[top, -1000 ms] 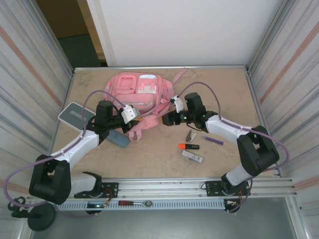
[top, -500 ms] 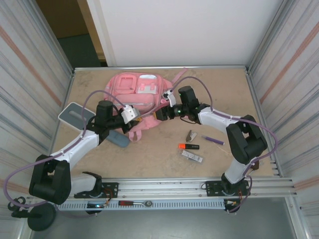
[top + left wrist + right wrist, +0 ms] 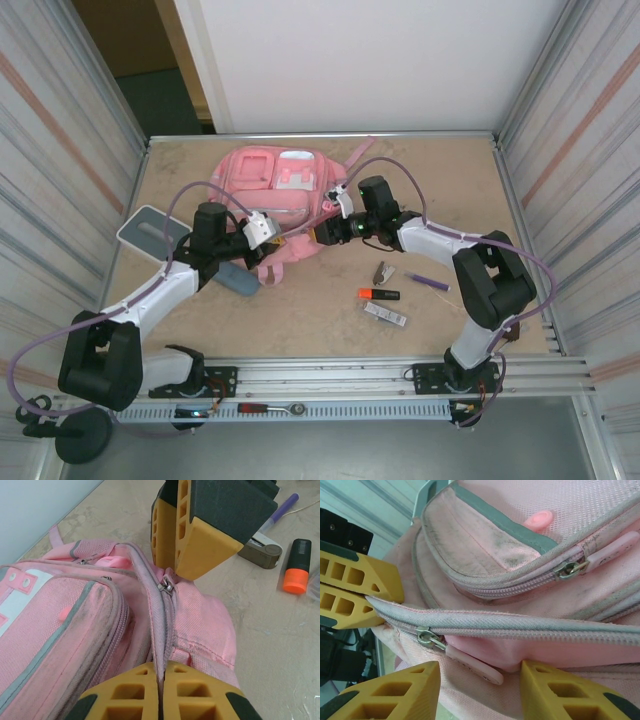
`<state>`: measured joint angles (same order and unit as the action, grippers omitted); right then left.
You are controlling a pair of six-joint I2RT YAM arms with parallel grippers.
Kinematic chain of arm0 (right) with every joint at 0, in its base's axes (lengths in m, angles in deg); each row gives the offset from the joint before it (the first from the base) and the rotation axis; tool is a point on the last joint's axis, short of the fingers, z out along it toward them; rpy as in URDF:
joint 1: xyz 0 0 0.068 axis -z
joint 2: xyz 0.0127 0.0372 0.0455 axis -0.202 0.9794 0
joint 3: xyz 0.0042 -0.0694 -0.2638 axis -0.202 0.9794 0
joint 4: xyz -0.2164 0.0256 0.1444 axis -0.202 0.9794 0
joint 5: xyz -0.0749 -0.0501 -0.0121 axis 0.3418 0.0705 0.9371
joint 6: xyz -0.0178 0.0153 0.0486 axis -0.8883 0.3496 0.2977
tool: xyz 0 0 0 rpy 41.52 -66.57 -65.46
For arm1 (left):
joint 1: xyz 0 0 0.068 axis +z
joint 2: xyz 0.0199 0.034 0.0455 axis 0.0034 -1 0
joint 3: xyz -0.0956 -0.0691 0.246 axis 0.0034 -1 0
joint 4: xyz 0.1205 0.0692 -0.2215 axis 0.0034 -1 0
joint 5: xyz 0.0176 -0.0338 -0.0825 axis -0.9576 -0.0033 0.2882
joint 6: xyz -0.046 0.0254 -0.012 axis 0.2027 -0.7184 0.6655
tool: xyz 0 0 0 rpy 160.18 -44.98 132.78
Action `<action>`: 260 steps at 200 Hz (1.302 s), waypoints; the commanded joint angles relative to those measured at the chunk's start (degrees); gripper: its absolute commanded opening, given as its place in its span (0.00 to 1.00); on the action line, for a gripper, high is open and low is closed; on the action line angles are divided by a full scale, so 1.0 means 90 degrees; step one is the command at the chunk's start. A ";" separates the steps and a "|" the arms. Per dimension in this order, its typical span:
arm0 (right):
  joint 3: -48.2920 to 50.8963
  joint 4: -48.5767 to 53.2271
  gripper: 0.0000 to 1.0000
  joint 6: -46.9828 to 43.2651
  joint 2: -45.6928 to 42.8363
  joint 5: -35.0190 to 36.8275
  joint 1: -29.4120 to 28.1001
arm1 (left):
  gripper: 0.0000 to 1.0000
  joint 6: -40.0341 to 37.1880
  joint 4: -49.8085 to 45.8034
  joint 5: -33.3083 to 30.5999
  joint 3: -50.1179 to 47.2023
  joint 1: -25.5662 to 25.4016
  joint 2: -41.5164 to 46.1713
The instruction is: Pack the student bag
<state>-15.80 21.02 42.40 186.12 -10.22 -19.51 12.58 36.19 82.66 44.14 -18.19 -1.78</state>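
Standing by the rig, I saw the student bag [image 3: 285, 185] lying pockets-up toward the far edge of the worktop [image 3: 450, 190], roughly midway between its left and right edges. The left gripper [image 3: 160, 675] was clenched on the bag's near seam, pinching the grey zip tape flat between its pads. The right gripper [image 3: 480, 687] met that same seam from the opposite side, its tips close to the left one's. Its jaws stood apart with nothing caught in them.

Everything turned on the zip pull [image 3: 470, 666]. The soft pink tab trailed from its metal slider [image 3: 427, 637] and slanted into the gap between the right gripper's fingers. As far as I could tell it touched neither of them. The zip track [image 3: 530, 626] ran lengthwise away from the left gripper's pinch, with the slider sitting close to that pinched end.

To my eye the right arm was the nearer one to the tab. It needed only to close, then draw along the track away from the anchored end.
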 commanded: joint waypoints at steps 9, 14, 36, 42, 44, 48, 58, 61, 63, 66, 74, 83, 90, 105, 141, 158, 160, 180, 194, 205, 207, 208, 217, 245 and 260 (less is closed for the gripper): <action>0.0059 -0.0149 0.38 -0.0058 -0.0109 -0.0603 -0.0163 | 0.00 0.0021 0.0529 0.0416 0.0226 -0.0079 0.0101; 0.0059 -0.0175 0.36 -0.0049 -0.0116 -0.0639 -0.0171 | 0.00 0.0005 0.0525 0.0409 0.0226 -0.0077 0.0099; 0.0059 -0.0230 0.32 -0.0048 -0.0114 -0.0781 -0.0175 | 0.00 0.0002 0.0496 0.0389 0.0235 -0.0085 0.0098; 0.0051 -0.0235 0.31 -0.0057 -0.0116 -0.0822 -0.0172 | 0.00 0.0002 0.0485 0.0387 0.0235 -0.0082 0.0097; 0.0050 -0.0239 0.31 -0.0058 -0.0112 -0.0835 -0.0174 | 0.00 0.0002 0.0485 0.0387 0.0236 -0.0081 0.0098; 0.0058 -0.0240 0.31 -0.0067 -0.0111 -0.0868 -0.0171 | 0.00 -0.0010 0.0485 0.0385 0.0236 -0.0085 0.0107; 0.0049 -0.0254 0.32 -0.0096 -0.0108 -0.0975 -0.0170 | 0.00 -0.0010 0.0476 0.0376 0.0228 -0.0085 0.0107; 0.0049 -0.0259 0.32 -0.0097 -0.0113 -0.0997 -0.0179 | 0.00 -0.0015 0.0483 0.0374 0.0226 -0.0095 0.0109; 0.0049 -0.0259 0.33 -0.0102 -0.0111 -0.1015 -0.0175 | 0.00 -0.0017 0.0477 0.0374 0.0226 -0.0094 0.0109; 0.0049 -0.0261 0.33 -0.0114 -0.0112 -0.1037 -0.0180 | 0.00 -0.0022 0.0481 0.0376 0.0226 -0.0099 0.0106; 0.0049 -0.0251 0.34 -0.0143 -0.0112 -0.1072 -0.0172 | 0.00 -0.0018 0.0483 0.0376 0.0231 -0.0093 0.0108; 0.0035 -0.0205 0.35 -0.0173 -0.0099 -0.1033 -0.0180 | 0.00 -0.0025 0.0467 0.0367 0.0235 -0.0105 0.0109; 0.0007 -0.0135 0.35 -0.0208 -0.0072 -0.0979 -0.0181 | 0.00 -0.0028 0.0473 0.0368 0.0236 -0.0103 0.0108; -0.0036 -0.0060 0.34 -0.0234 -0.0020 -0.0901 -0.0176 | 0.00 -0.0029 0.0460 0.0357 0.0233 -0.0109 0.0117; -0.0097 0.0245 0.33 -0.0478 0.0027 -0.0419 -0.0271 | 0.00 -0.0048 0.0432 0.0348 0.0235 -0.0110 0.0130; -0.0114 0.0378 0.31 -0.0605 0.0026 -0.0111 -0.0332 | 0.00 -0.0048 0.0426 0.0348 0.0246 -0.0129 0.0128; -0.0116 0.0388 0.30 -0.0617 0.0024 -0.0078 -0.0343 | 0.00 -0.0054 0.0426 0.0343 0.0246 -0.0129 0.0128; -0.0126 0.0500 0.25 -0.0753 -0.0016 0.0289 -0.0435 | 0.00 -0.0065 0.0401 0.0338 0.0255 -0.0140 0.0138; -0.0074 0.0474 0.18 -0.0761 -0.0065 0.0416 -0.0444 | 0.00 -0.0090 0.0382 0.0322 0.0255 -0.0139 0.0155; 0.0016 0.0428 0.11 -0.0743 -0.0148 0.0529 -0.0435 | 0.00 -0.0124 0.0361 0.0301 0.0246 -0.0140 0.0172; 0.0039 0.0420 0.10 -0.0742 -0.0178 0.0548 -0.0430 | 0.00 -0.0130 0.0347 0.0294 0.0241 -0.0141 0.0181; 0.0044 0.0417 0.09 -0.0742 -0.0187 0.0558 -0.0427 | 0.00 -0.0137 0.0347 0.0292 0.0243 -0.0145 0.0184; 0.0136 0.0441 0.05 -0.0733 -0.0331 0.0660 -0.0397 | 0.00 -0.0200 0.0303 0.0273 0.0236 -0.0144 0.0205; 0.0404 0.0759 0.00 -0.0700 -0.0912 0.1022 -0.0258 | 0.00 -0.0356 0.0237 0.0189 0.0196 -0.0144 0.0312; 0.0441 0.1091 0.00 -0.0703 -0.1191 0.1310 -0.0264 | 0.00 -0.0406 0.0250 0.0182 0.0173 -0.0139 0.0361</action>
<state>-13.06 24.30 36.57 180.96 -4.30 -22.98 10.83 34.96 82.47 44.14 -19.72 -1.70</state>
